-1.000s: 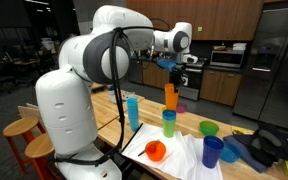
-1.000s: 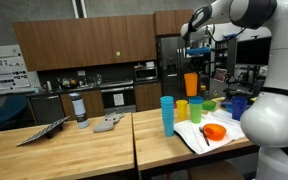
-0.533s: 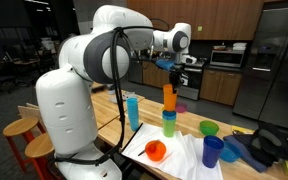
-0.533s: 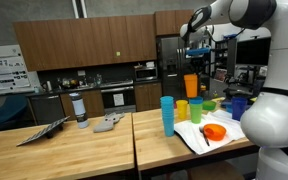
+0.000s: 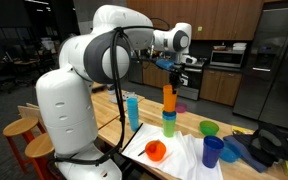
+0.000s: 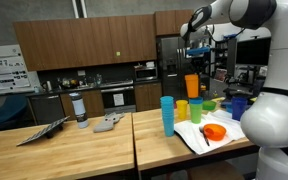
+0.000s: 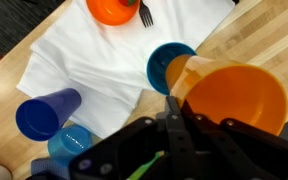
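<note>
Tool: the tool (image 5: pixel 170 74) hangs from the arm above the desk and is pinched on the rim of the orange cup; in the wrist view one finger (image 7: pixel 173 112) sits against the cup's near wall.
Orange cup: the orange cup (image 5: pixel 170 97) is held upright in the air, mouth up, over the far part of the white cloth; both exterior views show it off the desk (image 6: pixel 191 85).
Below it: a short stack of green and teal cups (image 5: pixel 169 123) stands straight under the orange cup; whether the two touch cannot be told. In the wrist view a teal cup (image 7: pixel 164 62) shows just beside the orange cup's base.
White cloth: the white cloth (image 7: pixel 89 60) lies spread on the wooden desk (image 7: pixel 259 35).
Orange bowl: the orange bowl (image 7: pixel 109 8) rests on the cloth with a fork (image 7: pixel 145 13) at its edge.
Other cups: a dark blue cup (image 7: pixel 44 113) stands upright at the cloth's edge, with a light blue cup (image 7: pixel 72 140) just beside it.
Tall stack: a stack of light blue cups (image 5: pixel 133 110) stands on the desk.
Green bowl: a green bowl (image 5: pixel 209 128) sits near the stack.
</note>
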Controlling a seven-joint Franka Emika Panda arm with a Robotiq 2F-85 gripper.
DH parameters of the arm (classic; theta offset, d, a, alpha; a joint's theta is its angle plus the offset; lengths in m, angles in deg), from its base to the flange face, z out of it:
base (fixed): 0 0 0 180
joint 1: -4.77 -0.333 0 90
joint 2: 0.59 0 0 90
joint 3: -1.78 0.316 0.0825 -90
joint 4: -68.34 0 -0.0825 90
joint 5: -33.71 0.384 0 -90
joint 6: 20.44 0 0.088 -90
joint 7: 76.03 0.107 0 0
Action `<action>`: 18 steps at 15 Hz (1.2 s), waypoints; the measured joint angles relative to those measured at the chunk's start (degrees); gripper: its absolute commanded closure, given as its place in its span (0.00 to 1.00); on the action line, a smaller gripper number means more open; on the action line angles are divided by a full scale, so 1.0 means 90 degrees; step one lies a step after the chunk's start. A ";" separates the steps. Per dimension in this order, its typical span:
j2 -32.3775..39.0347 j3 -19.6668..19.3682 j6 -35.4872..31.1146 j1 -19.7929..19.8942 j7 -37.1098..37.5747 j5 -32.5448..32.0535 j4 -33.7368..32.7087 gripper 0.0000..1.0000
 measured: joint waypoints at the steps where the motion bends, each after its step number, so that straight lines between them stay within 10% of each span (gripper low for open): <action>1: 0.0000 0.0000 0.0035 0.0000 0.0009 -0.0015 0.0000 0.99; 18: 0.0064 -0.0046 0.0157 0.0075 0.0227 -0.0171 0.0124 0.99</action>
